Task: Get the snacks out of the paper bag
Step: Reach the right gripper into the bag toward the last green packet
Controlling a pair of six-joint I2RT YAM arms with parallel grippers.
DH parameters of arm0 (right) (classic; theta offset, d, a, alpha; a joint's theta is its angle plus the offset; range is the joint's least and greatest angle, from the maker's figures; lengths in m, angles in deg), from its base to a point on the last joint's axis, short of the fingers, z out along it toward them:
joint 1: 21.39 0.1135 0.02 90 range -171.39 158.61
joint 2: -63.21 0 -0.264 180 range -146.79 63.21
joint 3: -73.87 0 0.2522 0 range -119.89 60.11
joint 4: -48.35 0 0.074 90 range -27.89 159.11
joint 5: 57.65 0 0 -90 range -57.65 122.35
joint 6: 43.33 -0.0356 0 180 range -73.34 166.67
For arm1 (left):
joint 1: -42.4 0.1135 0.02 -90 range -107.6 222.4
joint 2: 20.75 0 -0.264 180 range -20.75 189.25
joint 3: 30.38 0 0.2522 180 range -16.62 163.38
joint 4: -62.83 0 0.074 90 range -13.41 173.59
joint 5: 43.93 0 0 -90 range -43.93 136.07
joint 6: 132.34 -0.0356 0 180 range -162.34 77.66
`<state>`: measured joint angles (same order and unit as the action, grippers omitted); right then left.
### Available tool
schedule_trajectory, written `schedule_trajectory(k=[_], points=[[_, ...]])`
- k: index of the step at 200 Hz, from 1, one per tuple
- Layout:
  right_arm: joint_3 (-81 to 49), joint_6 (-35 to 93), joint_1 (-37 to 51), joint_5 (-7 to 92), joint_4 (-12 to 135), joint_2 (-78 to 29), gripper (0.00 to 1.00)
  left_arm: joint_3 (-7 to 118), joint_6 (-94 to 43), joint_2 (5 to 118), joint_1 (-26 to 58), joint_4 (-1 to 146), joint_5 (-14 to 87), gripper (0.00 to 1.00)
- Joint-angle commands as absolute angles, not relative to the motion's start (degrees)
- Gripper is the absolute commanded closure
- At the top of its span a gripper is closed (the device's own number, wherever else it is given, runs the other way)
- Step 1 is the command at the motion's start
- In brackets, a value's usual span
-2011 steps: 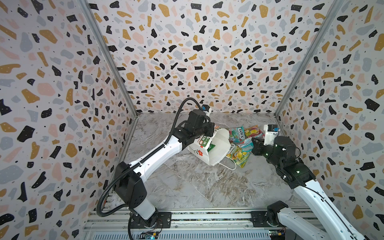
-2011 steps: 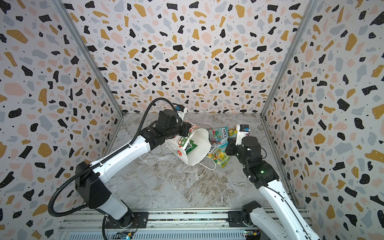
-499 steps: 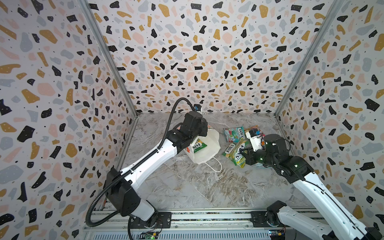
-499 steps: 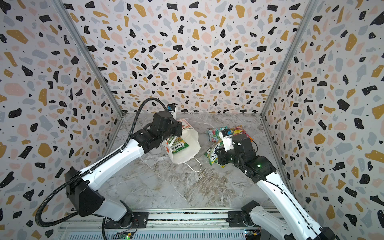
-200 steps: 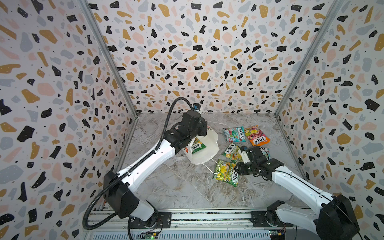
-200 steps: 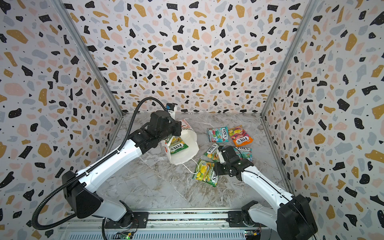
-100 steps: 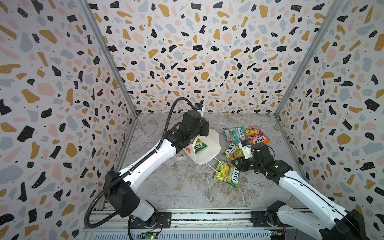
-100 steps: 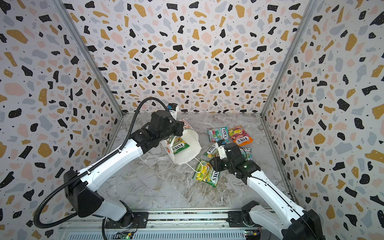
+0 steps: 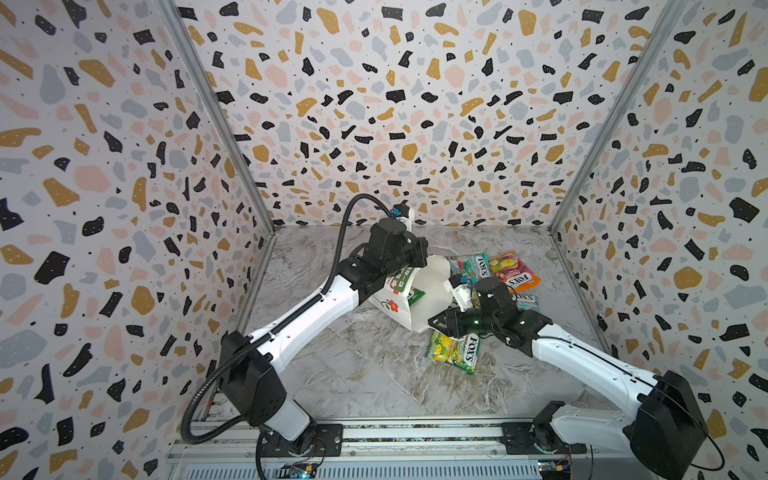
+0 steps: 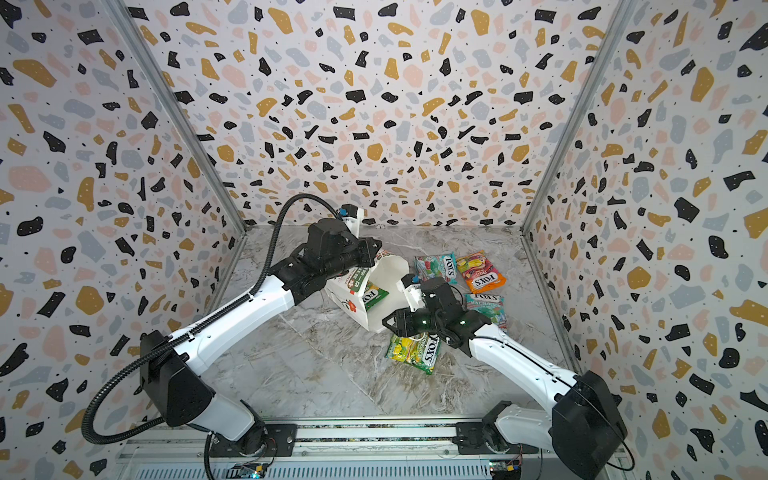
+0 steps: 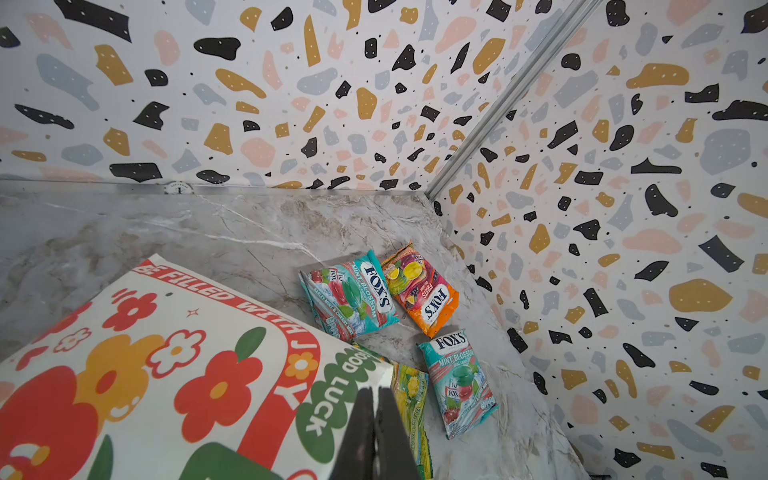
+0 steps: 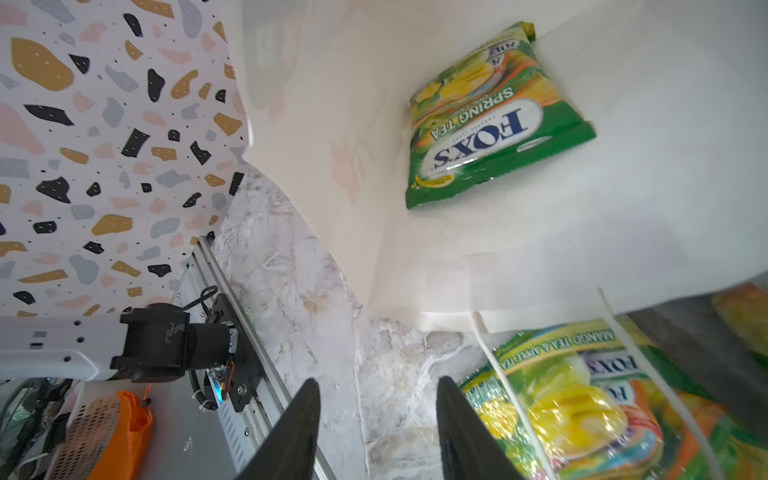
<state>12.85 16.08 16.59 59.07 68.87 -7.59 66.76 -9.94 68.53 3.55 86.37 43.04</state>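
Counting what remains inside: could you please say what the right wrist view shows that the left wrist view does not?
Right wrist only: one green packet inside the paper bag, and the open right gripper. Left wrist only: two teal packets, an orange packet, the bag's printed outside, the left gripper shut on it. Both: the bag and the marble table.

A grey marble-patterned tabletop [image 9: 374, 374] carries a white paper gift bag [image 9: 432, 286] printed with red flowers, tipped on its side with the lower rim of its mouth on the surface just ahead of the right claw [image 9: 434, 323]. A glossy green-yellow candy packet [image 9: 455, 353] lies flat just beside and below that claw. Behind the claw, toward the back wall, a teal-red packet [image 9: 471, 266] lies just beside an orange packet [image 9: 513, 272], and a second teal-red packet [image 9: 528, 302] lies next to the claw's wrist.
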Motion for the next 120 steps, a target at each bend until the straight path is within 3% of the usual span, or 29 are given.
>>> schedule_trajectory(k=[1, 120], points=[[9.24, 12.28, 17.09, 58.53, 64.76, -10.3, 0.53, 68.66, -7.57, 68.28, 3.46, 80.69, 41.72, 1.0], [0.51, 1.33, 17.59, 46.96, 61.6, -28.93, 0.51, 68.31, -4.2, 67.77, 3.46, 78.15, 41.41, 1.0]])
